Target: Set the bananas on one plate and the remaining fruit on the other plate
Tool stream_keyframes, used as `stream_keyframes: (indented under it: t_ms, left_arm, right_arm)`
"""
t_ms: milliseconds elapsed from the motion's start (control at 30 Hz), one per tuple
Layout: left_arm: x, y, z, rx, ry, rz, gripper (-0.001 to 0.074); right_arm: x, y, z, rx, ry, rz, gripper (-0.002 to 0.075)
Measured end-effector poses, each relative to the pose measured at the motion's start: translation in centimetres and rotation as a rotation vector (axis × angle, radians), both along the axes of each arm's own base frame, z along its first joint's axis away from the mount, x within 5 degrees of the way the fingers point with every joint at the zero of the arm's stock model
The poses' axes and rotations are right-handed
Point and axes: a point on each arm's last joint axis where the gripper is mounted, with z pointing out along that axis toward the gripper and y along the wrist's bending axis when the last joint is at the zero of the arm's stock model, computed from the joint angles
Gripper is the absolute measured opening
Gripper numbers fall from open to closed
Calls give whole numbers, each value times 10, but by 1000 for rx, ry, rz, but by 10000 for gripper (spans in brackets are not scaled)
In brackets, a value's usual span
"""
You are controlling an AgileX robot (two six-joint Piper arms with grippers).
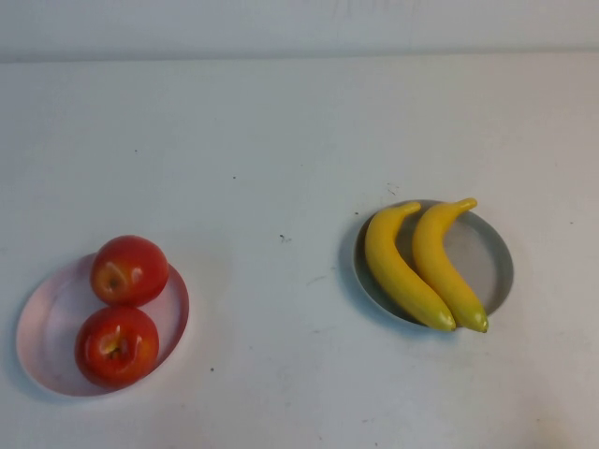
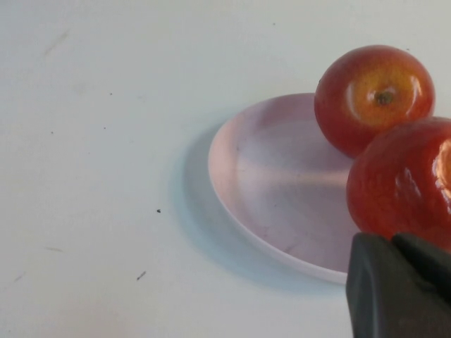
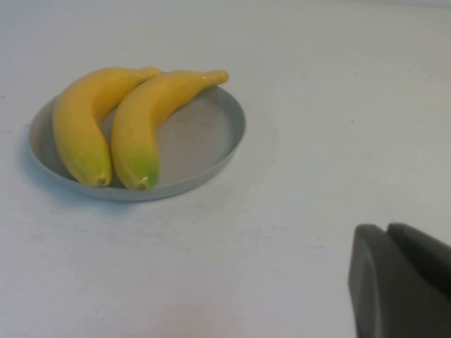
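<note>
**Two plates on a white worktop**

The white worktop [image 1: 299, 140] carries a pale pink plate [image 1: 42, 323] at the robot's left and a grey-blue plate [image 1: 491, 271] at its right, well apart. Small dark specks dot its surface.

Left tool [image 2: 402, 285] and right tool [image 3: 402, 282] — both hang empty.

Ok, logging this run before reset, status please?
Left gripper by pink plate, right gripper clear of grey plate, both empty. Apples on pink, bananas on grey. Nothing in the way.
</note>
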Motion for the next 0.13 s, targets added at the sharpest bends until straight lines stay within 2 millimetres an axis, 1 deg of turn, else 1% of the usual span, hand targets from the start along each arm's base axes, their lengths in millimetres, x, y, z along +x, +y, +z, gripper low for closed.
stream_keyframes:
  t_ms: [133]
  left_arm:
    - [0, 0, 0, 0, 0, 0, -2]
  right_arm:
    - [0, 0, 0, 2, 0, 0, -15]
